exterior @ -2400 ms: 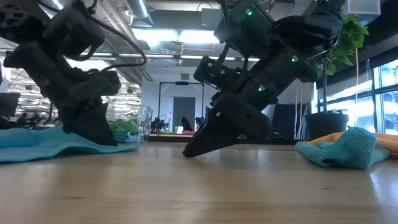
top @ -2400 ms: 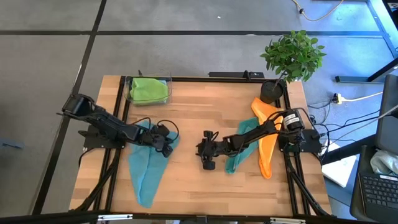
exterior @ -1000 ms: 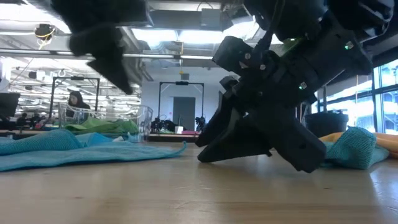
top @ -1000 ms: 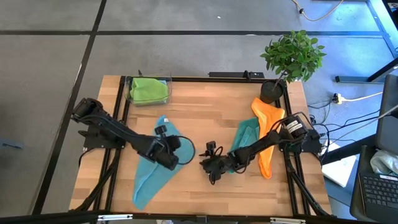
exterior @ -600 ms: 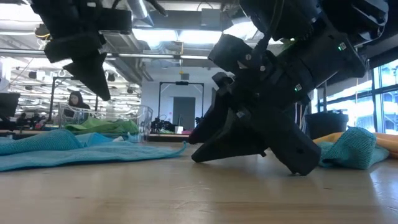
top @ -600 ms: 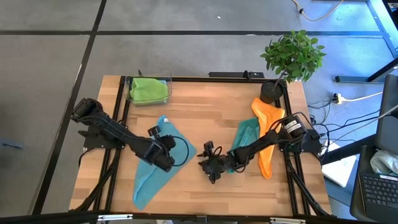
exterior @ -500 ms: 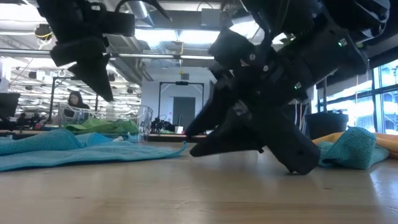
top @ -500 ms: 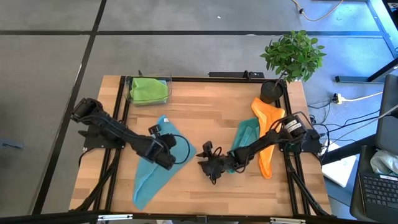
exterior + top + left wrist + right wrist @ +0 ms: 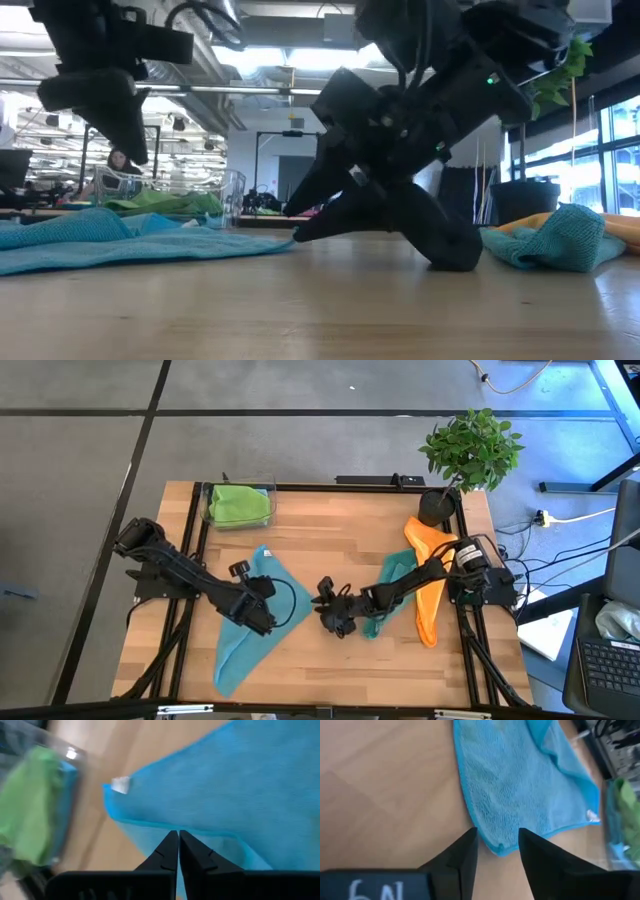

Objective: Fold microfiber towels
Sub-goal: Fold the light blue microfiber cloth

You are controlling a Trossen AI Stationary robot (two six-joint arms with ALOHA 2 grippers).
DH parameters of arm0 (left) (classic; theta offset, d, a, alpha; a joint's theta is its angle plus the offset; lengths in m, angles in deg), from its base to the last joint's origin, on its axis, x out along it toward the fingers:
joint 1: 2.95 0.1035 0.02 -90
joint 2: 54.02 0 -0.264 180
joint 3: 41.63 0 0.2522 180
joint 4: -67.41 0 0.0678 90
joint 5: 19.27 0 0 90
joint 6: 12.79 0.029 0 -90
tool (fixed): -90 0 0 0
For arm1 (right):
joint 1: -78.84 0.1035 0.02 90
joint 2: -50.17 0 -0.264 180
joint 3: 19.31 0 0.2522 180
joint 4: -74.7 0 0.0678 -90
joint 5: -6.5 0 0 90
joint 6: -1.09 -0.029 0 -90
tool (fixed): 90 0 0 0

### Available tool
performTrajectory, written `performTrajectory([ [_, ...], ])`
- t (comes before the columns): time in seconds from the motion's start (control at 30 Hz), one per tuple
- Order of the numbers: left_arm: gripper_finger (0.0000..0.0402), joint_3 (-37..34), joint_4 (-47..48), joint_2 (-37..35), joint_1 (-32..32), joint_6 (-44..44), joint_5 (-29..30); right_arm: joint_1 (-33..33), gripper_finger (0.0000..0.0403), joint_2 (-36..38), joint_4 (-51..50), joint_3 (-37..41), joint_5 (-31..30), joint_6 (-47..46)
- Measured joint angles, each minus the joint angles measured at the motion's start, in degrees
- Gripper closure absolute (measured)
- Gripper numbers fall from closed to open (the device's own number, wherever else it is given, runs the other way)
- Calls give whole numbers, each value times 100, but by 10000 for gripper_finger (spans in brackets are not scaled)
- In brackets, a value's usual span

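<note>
Blue towel [image 9: 245, 622] unmoved, right pincer [image 9: 333, 616] nearer (open)

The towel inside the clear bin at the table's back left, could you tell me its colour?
Lime green towel; the high view shows it best.

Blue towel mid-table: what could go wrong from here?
1. The right end effector stands open around just the corner tip of the blue towel, so closing may pinch only a sliver, or miss.
2. The left end effector is shut above the towel, holding nothing; a one-sided pull could drag the cloth rather than fold it.
3. The right arm lies over the teal towel and might snag it.
</note>
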Motion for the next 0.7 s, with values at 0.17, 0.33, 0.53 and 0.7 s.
performTrajectory([
  [0.17,388,0,29,0,-57,28,453,-118,259,0,-64,-5,218,76],
  [0.33,388,0,-13,0,-16,29,452,-203,259,14,-230,-16,688,654],
  [0.53,388,0,-23,0,-18,97,453,-354,259,17,-259,-16,856,922],
  [0.7,388,0,-20,0,-18,99,451,-552,259,17,-306,-12,1264,946],
])
